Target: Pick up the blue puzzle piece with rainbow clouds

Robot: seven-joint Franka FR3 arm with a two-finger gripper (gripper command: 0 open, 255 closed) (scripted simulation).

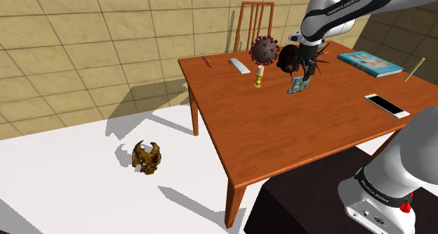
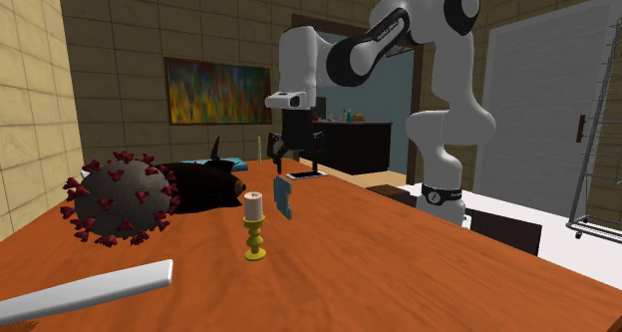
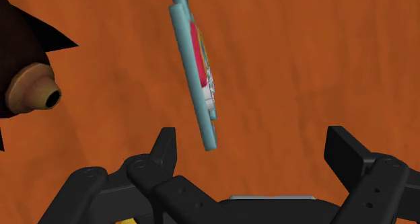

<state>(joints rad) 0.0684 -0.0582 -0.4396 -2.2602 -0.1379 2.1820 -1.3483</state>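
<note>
The blue puzzle piece (image 3: 196, 75) is a thin light-blue slab with a red and white picture on one face. I see it edge-on and tilted, between the fingers, nearer one of them and touching neither. My black gripper (image 3: 252, 135) is open, with its fingers wide apart. In the shoulder view the gripper (image 1: 307, 69) hangs over the wooden table (image 1: 281, 134) with the piece (image 1: 298, 85) just under its tips. The second exterior view shows the piece (image 2: 282, 197) standing on edge below the gripper (image 2: 279, 166); I cannot tell whether it rests on the table.
Close by stand a spiked grey ball (image 1: 264, 50), a dark horned figure (image 1: 288, 58) and a small yellow candle holder (image 1: 260, 76). A book (image 1: 370, 62), a phone (image 1: 387, 105), a pencil (image 1: 413, 69) and a white bar (image 1: 239, 65) lie on the table. A chair (image 1: 254, 18) stands behind it.
</note>
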